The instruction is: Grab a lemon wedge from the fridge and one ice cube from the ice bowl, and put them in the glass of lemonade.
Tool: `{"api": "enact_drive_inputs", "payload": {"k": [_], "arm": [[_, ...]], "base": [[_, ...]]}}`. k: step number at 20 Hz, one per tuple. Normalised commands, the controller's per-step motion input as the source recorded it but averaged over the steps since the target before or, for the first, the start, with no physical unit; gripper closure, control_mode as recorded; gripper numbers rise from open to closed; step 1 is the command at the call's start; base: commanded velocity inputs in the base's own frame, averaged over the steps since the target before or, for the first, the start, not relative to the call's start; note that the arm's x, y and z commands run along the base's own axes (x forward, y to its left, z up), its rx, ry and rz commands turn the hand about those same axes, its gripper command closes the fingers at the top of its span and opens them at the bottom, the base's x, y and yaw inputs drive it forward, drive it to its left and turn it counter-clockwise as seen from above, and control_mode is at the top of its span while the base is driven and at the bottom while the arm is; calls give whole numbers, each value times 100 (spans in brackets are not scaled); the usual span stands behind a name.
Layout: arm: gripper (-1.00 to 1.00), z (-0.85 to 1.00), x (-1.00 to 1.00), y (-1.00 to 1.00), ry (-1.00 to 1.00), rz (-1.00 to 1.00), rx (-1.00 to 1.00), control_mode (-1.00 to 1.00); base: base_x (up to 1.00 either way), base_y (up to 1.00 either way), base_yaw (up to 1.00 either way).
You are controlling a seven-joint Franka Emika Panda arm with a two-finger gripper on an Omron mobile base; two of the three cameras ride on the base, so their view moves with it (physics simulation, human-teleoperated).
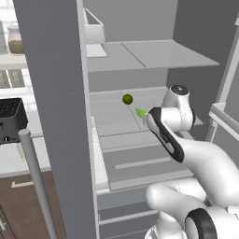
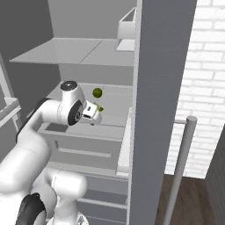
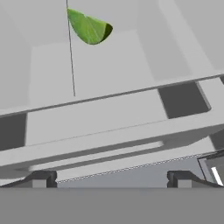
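- Left base view, from the left: you have the toaster (image 1: 10, 119) on the counter outside, then the open fridge (image 1: 56, 93) door edge, then the shelves inside.
- On the middle shelf (image 1: 112, 116) the dark round fruit (image 1: 127, 99) sits toward the back; leave it alone.
- Just to its right and nearer you lies the wedge (image 1: 141, 112), a small bright green sliver flat on the shelf, just beside the tip of the arm's hand.
- Right base view: your gripper (image 2: 94, 113) reaches into the fridge at shelf height, and the wedge (image 2: 100, 107) peeks out just past it, with the fruit (image 2: 97, 92) behind.
- Hand view: the wedge (image 3: 89, 27) sits high and left of centre, well ahead of the fingertips (image 3: 41, 178), with shelf edges and rails between.
- Your fingers stand wide apart and hold nothing; both dark tips show at the bottom with an empty gap.
- Judged from this, you are on the first step: the reach for the wedge. The ice cube and the glass come later.
- Next, you likely need to carry the hand forward and a little left so the wedge falls between the tips, then lower to the shelf before closing.
- Mind the thin shape: it lies flat, so a high close would probably miss it or push it toward the back.
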Motion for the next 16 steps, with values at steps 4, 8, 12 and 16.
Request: {"api": "enact_drive_inputs", "payload": {"k": [4,8,12,16], "arm": [[-100,0,95,0,0,6,0,-100],[-100,0,96,0,2,8,0,-100],[-100,0,35,-17,11,8,0,-100],[-100,0,0,-25,-1,10,0,-100]], "base": [[0,0,0],[0,0,0],[0,0,0],[0,0,0]]}}
